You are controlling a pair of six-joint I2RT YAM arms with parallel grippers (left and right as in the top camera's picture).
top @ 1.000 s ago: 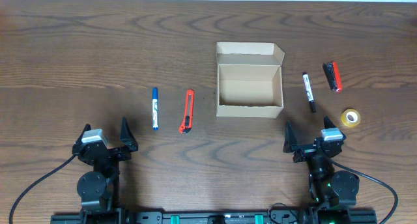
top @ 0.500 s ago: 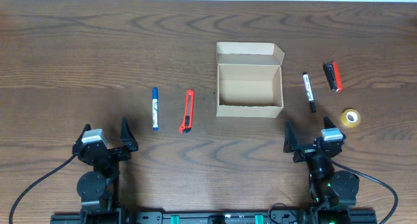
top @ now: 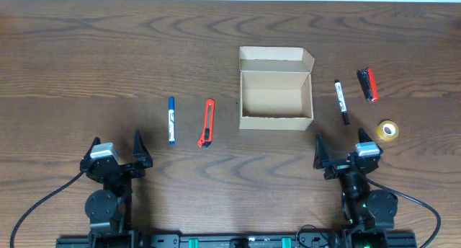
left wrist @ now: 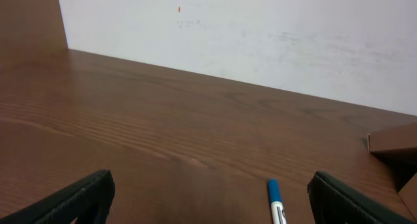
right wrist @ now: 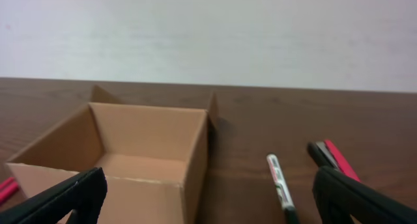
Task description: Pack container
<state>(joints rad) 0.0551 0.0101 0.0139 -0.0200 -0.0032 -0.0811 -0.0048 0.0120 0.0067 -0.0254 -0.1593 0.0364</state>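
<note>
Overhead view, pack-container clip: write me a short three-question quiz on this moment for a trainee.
1. True or false: the container already holds an item.
2. The left gripper and the right gripper are: A) both open and empty, B) both shut, C) one open, one shut on something.
3. Which item lies between the blue marker and the container?
Key: 1 false, its inside is bare. 2 A. 3 the red box cutter.
</note>
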